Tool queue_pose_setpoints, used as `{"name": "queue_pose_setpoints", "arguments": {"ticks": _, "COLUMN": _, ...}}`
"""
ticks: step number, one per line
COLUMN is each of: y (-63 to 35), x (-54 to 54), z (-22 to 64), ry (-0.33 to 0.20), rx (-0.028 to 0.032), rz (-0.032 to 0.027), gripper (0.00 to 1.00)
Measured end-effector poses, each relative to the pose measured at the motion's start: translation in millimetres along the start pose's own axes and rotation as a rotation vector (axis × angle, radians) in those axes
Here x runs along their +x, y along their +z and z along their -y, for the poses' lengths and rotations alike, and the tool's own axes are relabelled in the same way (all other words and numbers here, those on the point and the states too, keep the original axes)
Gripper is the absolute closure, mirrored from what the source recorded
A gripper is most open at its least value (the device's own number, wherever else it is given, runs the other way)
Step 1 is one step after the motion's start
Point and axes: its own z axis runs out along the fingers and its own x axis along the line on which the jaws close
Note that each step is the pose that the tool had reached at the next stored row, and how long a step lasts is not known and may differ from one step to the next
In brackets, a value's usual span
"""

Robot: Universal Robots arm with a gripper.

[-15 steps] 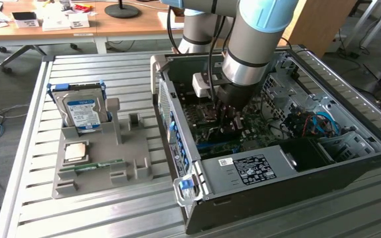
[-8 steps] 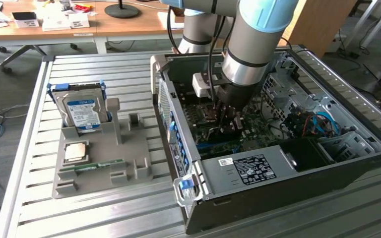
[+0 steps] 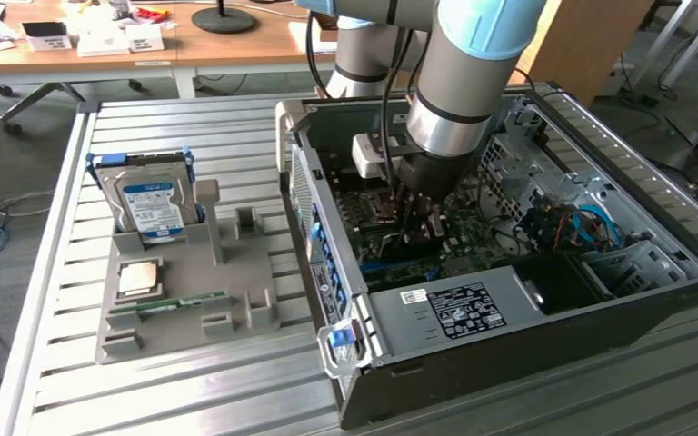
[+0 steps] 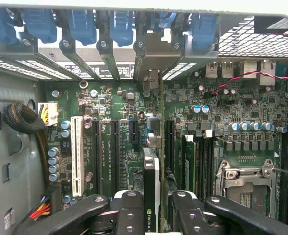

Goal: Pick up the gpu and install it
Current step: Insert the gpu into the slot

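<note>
In the wrist view the gpu (image 4: 152, 181) shows edge-on: a thin green card with a black cooler face, standing upright over the black slots of the motherboard (image 4: 109, 103). Its silver end bracket (image 4: 154, 58) sits in the row of rear slot openings under the blue clips. My gripper (image 4: 154, 215) is shut on the gpu, one black finger on each face of the card. In the exterior view my gripper (image 3: 420, 227) reaches straight down into the open computer case (image 3: 507, 318), over the middle of the board.
A grey holder tray (image 3: 185, 291) beside the case carries a hard drive (image 3: 153, 204), a processor chip (image 3: 139, 277) and a memory stick (image 3: 185, 302). Inside the case are the power supply (image 3: 471, 309), the processor socket (image 4: 244, 186), a white slot (image 4: 77, 154) and a cable bundle (image 4: 24, 120).
</note>
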Motion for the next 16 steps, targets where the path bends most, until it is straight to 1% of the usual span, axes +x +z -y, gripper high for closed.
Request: {"name": "queue_pose_setpoints", "arguments": {"ticks": 16, "y": 1.4, "x": 0.2, "z": -1.0, "ry": 0.000, "rx": -0.0001, "rz": -0.0003, "gripper": 0.73}}
